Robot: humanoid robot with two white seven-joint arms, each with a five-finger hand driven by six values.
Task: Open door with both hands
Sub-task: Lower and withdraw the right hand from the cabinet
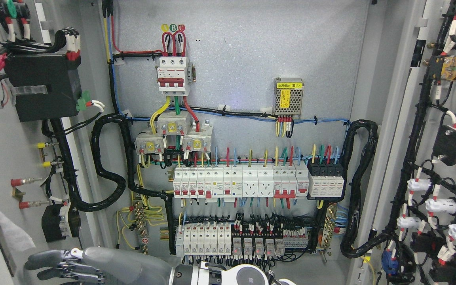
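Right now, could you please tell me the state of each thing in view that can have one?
Left door: swung open.
Right door: swung open.
Cabinet: inside exposed, wiring visible.
Hand: low at the left door, fingers extended, holding nothing.

We see the back panel [244, 59] of the cabinet evenly and brightly lit from the front, with a faint bluish glare spot just left of the small power supply [288, 99] and only soft shadows under the cable bundles below it. Focus is sharp around that power supply. Toward the edges, far left and right of it, straight lines lean and detail softens slightly.
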